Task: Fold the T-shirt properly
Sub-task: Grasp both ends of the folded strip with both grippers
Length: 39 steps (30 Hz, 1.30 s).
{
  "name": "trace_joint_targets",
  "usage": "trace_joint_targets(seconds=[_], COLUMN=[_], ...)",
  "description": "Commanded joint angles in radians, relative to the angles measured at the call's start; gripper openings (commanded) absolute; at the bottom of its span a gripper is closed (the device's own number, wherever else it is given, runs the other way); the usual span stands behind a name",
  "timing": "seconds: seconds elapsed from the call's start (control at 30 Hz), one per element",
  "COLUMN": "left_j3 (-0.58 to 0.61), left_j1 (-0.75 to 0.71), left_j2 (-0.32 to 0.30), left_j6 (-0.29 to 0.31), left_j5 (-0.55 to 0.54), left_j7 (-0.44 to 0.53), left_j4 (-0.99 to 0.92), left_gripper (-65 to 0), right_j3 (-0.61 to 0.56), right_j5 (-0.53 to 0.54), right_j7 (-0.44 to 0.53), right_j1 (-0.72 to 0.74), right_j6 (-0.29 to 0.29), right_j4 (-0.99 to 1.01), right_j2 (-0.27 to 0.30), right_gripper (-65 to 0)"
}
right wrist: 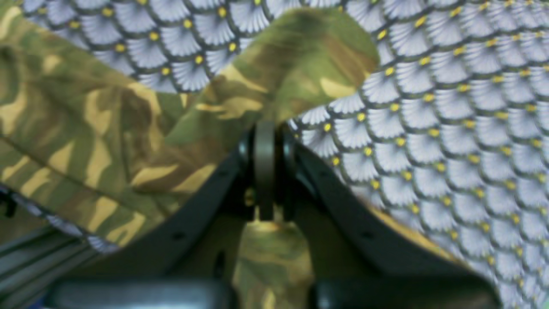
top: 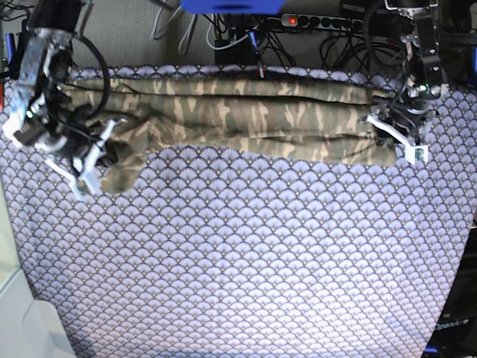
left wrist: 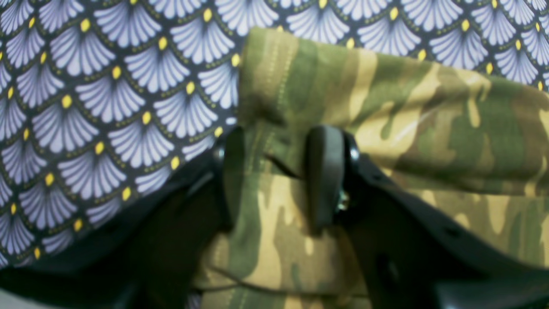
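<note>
The camouflage T-shirt [top: 246, 115] lies as a long folded band across the far part of the purple scallop table cloth [top: 246, 261]. My right gripper [top: 100, 153] is at the band's left end. In the right wrist view it [right wrist: 266, 128] is shut on a bunched piece of the T-shirt [right wrist: 85, 120], which is lifted off the cloth. My left gripper [top: 399, 138] is at the band's right end. In the left wrist view its fingers [left wrist: 324, 171] stand apart, with the hem of the T-shirt [left wrist: 407, 107] lying between them; the gripper [left wrist: 274, 171] is not pinching it.
A power strip [top: 320, 21] and cables run behind the table's far edge. A blue object [top: 231, 6] sits at the top. The table's left edge borders a white surface [top: 22, 313]. Both arms hang over the table's far corners.
</note>
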State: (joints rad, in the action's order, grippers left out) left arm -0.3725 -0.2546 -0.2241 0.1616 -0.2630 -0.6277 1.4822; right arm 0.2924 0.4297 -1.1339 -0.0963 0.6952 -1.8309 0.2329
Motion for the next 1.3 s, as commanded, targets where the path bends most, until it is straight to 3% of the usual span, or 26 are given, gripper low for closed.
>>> trace_joint_targets(seconds=[0.0, 0.2, 0.47, 0.8, 1.27], left_j3=[-0.003, -0.003, -0.001, -0.003, -0.003], left_j1=[-0.021, -0.018, -0.021, -0.025, -0.036], left_j2=[-0.007, -0.008, -0.033, -0.041, -0.041], left_j6=[-0.018, -0.017, -0.017, -0.015, -0.015], left_j5=[0.040, 0.040, 0.038, 0.038, 0.038], left_j7=[-0.108, -0.108, -0.108, -0.106, -0.106], left_j4=[-0.016, -0.018, -0.018, -0.018, -0.007], left_gripper=[-40.7, -40.7, -40.7, -40.7, -40.0], right_j3=[0.024, 0.107, 0.129, 0.302, 0.313], right_j5=[0.008, 0.008, 0.008, 0.004, 0.007], right_j7=[0.007, 0.015, 0.064, 0.061, 0.064], right_j1=[-0.026, -0.158, -0.247, -0.250, -0.239], right_j6=[0.003, 0.003, 0.003, 0.003, 0.003], right_j4=[-0.037, -0.097, -0.094, -0.092, 0.141], right_j2=[0.013, -0.016, -0.030, -0.063, -0.057], right_gripper=[-65.0, -65.0, -65.0, -65.0, -64.6])
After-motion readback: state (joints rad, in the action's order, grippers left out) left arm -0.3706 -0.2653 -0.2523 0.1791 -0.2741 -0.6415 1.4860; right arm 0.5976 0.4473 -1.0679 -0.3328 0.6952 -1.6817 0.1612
